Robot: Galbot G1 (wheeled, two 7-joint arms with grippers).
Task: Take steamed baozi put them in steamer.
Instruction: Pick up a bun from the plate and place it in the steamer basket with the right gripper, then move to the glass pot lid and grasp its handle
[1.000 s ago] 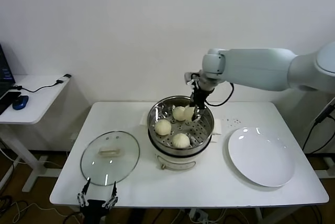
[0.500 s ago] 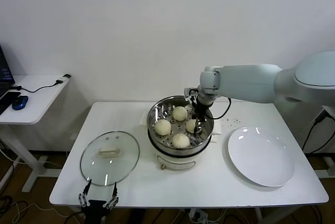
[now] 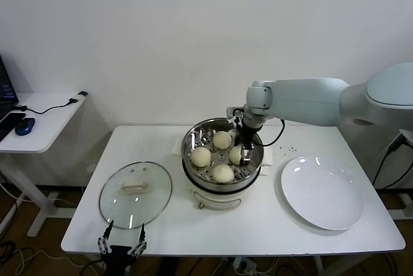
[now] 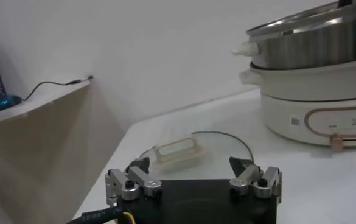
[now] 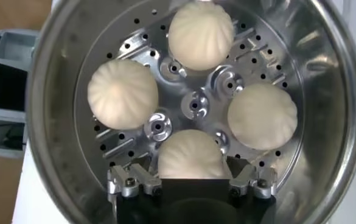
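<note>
With the fourth bun now released, the steamer (image 5: 324,79) holds all four steamed baozi (image 5: 193,155); the right gripper (image 5: 193,182), jaws newly spread, hovers above; the left gripper (image 4: 193,182) waits, fingers apart.

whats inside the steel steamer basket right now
Four off-white pleated baozi rest on the shiny round steel steamer basket's perforated floor. The open right end effector covers part of the nearest bun.
</note>
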